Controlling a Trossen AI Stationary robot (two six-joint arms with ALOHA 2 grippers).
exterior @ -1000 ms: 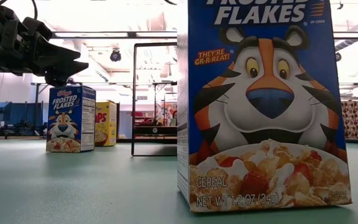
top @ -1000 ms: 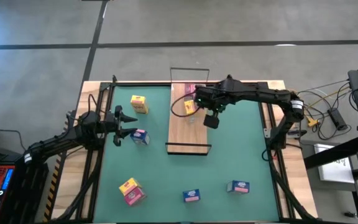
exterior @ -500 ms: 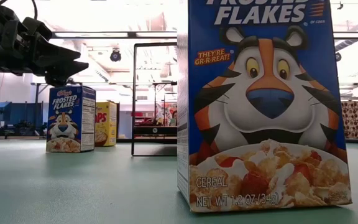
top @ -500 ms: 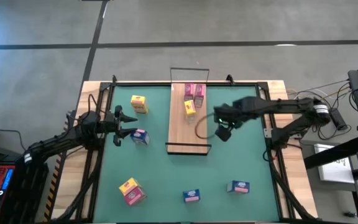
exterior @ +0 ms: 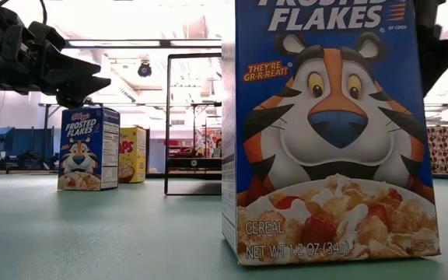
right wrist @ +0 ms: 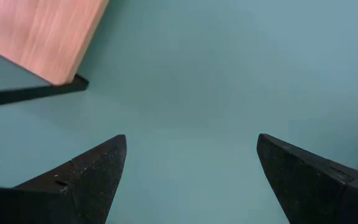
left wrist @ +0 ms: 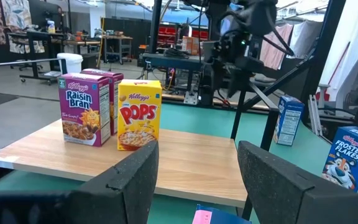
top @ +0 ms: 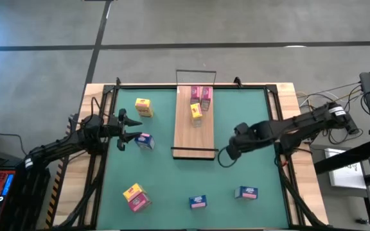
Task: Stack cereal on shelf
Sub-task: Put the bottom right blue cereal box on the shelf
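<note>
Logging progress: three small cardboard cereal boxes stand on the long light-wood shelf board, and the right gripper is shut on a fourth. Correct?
Not quite. The three small cardboard cereal boxes do stand on the long light-wood shelf board, but the right gripper is open and holds nothing. The right wrist view shows only bare green table between its fingers; the high view puts it just off the board's near right corner.

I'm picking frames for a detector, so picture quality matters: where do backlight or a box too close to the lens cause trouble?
Low view: a Frosted Flakes box fills much of the frame, its top cropped, and bright ceiling lights wash out the room behind. Left wrist view: the own fingers are soft, while the Pops box on the shelf reads sharp.
</note>
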